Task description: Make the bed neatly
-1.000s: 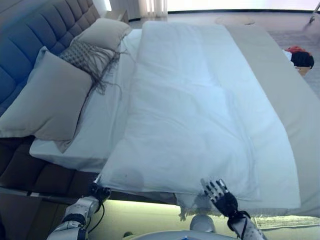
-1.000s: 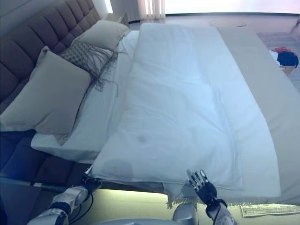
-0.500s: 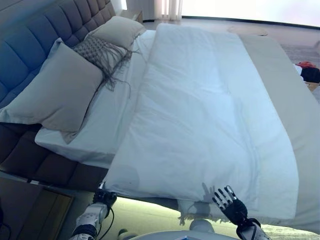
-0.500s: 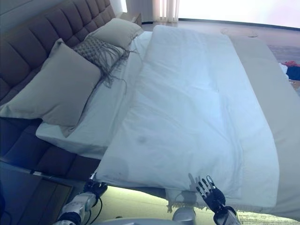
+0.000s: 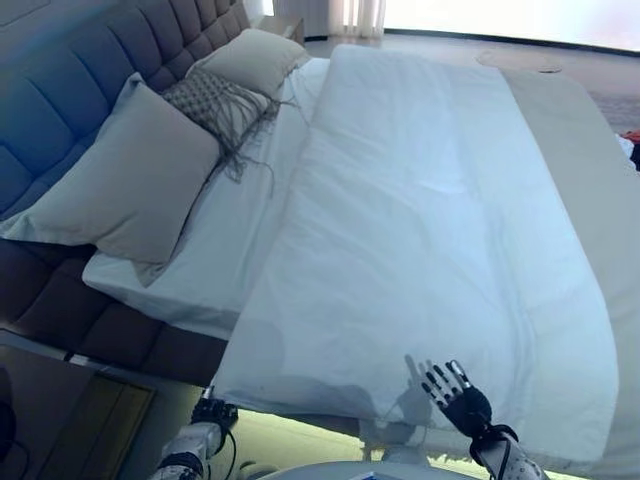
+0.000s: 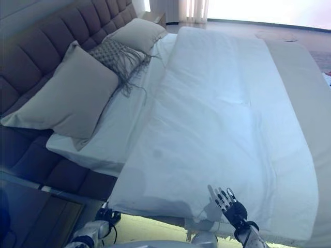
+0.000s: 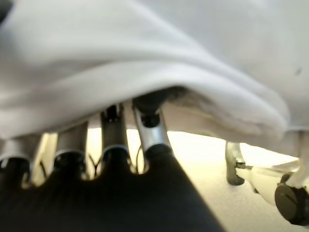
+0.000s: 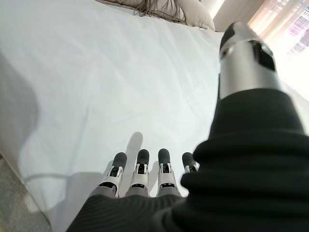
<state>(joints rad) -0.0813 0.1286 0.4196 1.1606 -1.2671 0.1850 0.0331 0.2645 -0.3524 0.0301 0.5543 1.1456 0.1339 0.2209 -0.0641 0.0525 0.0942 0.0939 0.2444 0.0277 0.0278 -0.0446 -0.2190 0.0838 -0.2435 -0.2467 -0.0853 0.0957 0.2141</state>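
Now white duvet (image 5: 430, 250) beneath splayed right robot hand (image 5: 458, 400); left robot hand (image 7: 111, 145) fingertips hidden under hem.

Our two hands sat low at the near edge.
We held our right hand (image 5: 462, 400) up with fingers (image 8: 139, 170) straight and spread; our left hand (image 5: 212, 413) reached lower, its fingertips hidden from us.

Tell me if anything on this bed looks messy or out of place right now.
The white duvet stops short of the pillows, leaving a strip of sheet bare. The fringed cushion between the pillows has its tassels straggling across the sheet. Left hand reaches under the duvet's edge; right hand hovers open.
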